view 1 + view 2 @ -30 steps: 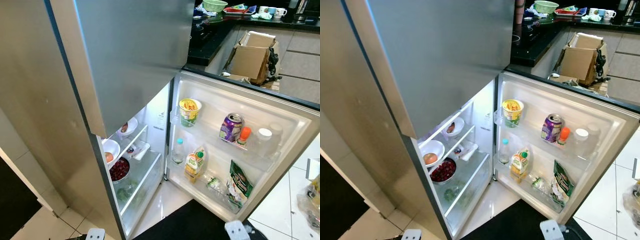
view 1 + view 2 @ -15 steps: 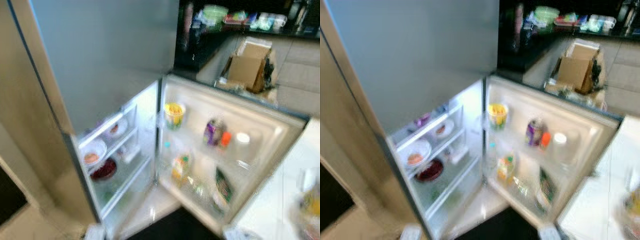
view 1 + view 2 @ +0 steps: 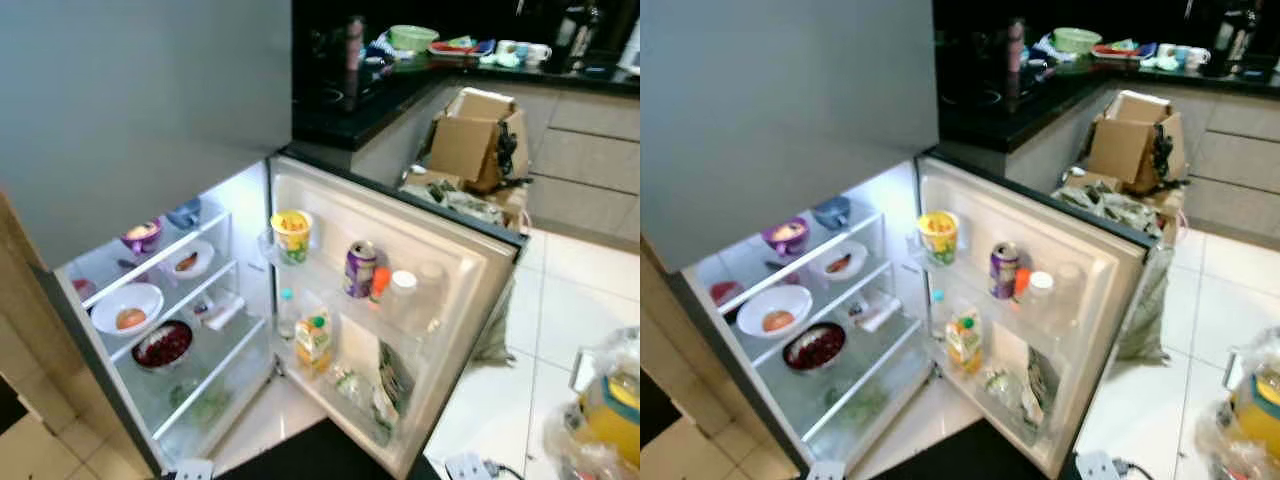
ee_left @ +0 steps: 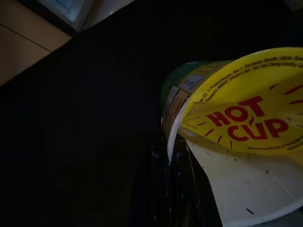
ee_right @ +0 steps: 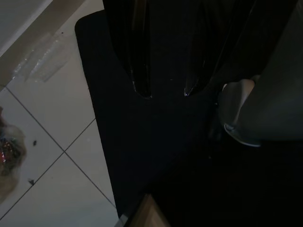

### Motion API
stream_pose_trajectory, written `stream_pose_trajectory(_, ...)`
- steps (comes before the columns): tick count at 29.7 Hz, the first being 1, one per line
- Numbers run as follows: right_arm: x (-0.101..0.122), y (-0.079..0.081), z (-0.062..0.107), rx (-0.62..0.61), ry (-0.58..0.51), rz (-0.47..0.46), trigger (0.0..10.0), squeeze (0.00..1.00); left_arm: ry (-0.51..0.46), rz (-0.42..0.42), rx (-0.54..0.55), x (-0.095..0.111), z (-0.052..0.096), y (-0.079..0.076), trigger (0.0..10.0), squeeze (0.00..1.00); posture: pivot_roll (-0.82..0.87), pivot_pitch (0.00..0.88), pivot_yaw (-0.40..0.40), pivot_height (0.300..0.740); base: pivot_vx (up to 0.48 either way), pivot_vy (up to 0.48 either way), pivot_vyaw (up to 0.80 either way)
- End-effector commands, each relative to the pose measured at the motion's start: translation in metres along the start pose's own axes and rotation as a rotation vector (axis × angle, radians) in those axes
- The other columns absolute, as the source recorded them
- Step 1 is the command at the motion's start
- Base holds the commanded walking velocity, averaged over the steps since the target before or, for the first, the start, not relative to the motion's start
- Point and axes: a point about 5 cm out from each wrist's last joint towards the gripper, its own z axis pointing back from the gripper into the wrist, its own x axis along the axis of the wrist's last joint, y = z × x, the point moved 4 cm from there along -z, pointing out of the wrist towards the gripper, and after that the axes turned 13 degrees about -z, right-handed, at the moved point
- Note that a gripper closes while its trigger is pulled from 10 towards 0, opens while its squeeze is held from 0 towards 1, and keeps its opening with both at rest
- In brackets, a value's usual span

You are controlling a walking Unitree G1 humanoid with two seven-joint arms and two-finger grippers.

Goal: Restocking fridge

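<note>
The fridge's lower door point(image 3: 455, 255) stands wide open. Its racks hold a yellow noodle cup point(image 3: 291, 235), a purple can point(image 3: 359, 269), an orange-capped bottle point(image 3: 380, 283), a water bottle point(image 3: 287, 313) and a juice carton point(image 3: 313, 340). On the lit shelves sit a purple bowl point(image 3: 141, 235), a white bowl point(image 3: 125, 308) with an orange fruit and a bowl of red berries point(image 3: 163, 345). In the left wrist view a yellow "HOT CUP" noodle cup point(image 4: 246, 123) lies close against my left gripper's fingers point(image 4: 177, 189), over the dark mat. My right gripper point(image 5: 166, 92) hangs open above the black mat point(image 5: 142, 142).
A black mat point(image 3: 300, 462) lies on the white tiles before the fridge. A plastic bag point(image 3: 605, 410) with a yellow item sits on the floor at the right. Behind the door are a cardboard box point(image 3: 470, 140) and a black counter point(image 3: 350, 100) with dishes.
The camera has swung, so the fridge sits further left and more of its shelves show. The blur of half a second ago is gone. Nothing in the fridge has moved.
</note>
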Motion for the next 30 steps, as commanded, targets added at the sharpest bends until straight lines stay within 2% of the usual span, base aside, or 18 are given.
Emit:
stream_pose_trajectory(1, 0.003, 0.005, -0.001, 0.017, -0.005, 0.003, 10.0, 0.0, 0.025, 0.002, 0.01, -0.007, 0.001, 0.003, 10.0, 0.0, -0.05, 0.0, 0.006, 0.74, 0.0, 0.0, 0.0)
stream_pose_trajectory(8, 0.003, 0.006, -0.001, 0.021, -0.005, 0.01, 10.0, 0.0, 0.021, -0.021, 0.006, -0.005, 0.001, 0.003, 10.0, 0.0, -0.05, 0.0, 0.006, 0.74, 0.0, 0.0, 0.0)
stream_pose_trajectory(18, 0.01, 0.007, -0.002, 0.032, -0.024, 0.024, 10.0, 0.0, 0.019, -0.023, 0.01, -0.004, 0.001, 0.005, 10.0, 0.0, -0.05, 0.0, 0.008, 0.74, 0.0, -0.48, 0.0)
stream_pose_trajectory(20, 0.013, 0.008, -0.002, 0.039, -0.033, 0.028, 10.0, 0.0, 0.018, -0.016, 0.014, -0.004, 0.001, 0.005, 10.0, 0.0, -0.05, 0.0, 0.007, 0.74, 0.0, 0.0, 0.0)
stream_pose_trajectory(26, 0.042, 0.019, -0.005, 0.108, -0.115, 0.068, 10.0, 0.0, 0.016, 0.002, 0.026, -0.004, 0.001, 0.007, 10.0, 0.0, -0.05, 0.0, 0.005, 0.74, 0.0, 0.0, 0.0)
stream_pose_trajectory(30, 0.05, 0.022, -0.005, 0.128, -0.136, 0.083, 10.0, 0.0, 0.015, 0.004, 0.028, -0.004, 0.001, 0.007, 10.0, 0.0, -0.05, 0.0, 0.005, 0.74, 0.0, 0.0, 0.0)
